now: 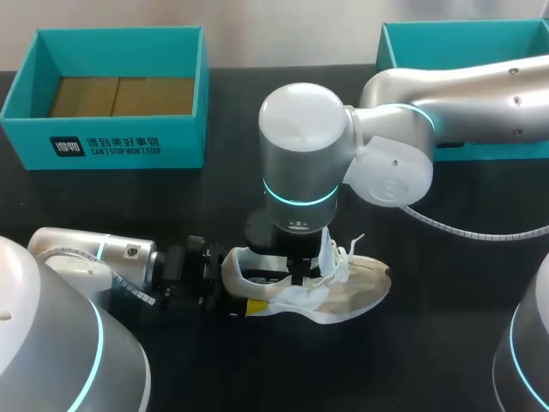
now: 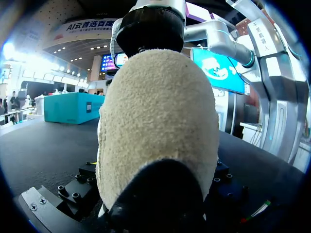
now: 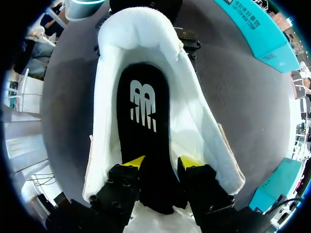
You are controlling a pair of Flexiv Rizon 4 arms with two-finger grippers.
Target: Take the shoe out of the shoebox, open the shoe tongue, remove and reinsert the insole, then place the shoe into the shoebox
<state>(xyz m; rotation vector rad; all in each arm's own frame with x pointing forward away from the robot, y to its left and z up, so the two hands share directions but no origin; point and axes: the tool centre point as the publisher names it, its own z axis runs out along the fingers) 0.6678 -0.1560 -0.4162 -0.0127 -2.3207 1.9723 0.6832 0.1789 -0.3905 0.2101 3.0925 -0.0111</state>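
Black insole (image 3: 145, 121) sits between the fingers of the right gripper (image 3: 163, 163) inside a beige shoe (image 1: 356, 287); the left gripper (image 1: 244, 287) clamps its heel on the dark table (image 1: 446, 343).

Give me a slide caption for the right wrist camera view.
Right gripper straddles the black insole inside the white-lined shoe on the dark table.

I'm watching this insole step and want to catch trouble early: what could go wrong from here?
The right gripper is deep inside the shoe, not yet pinching the insole; pulling could drag the whole shoe up if the left gripper at the heel does not anchor it. The loose laces beside the right wrist might also snag.
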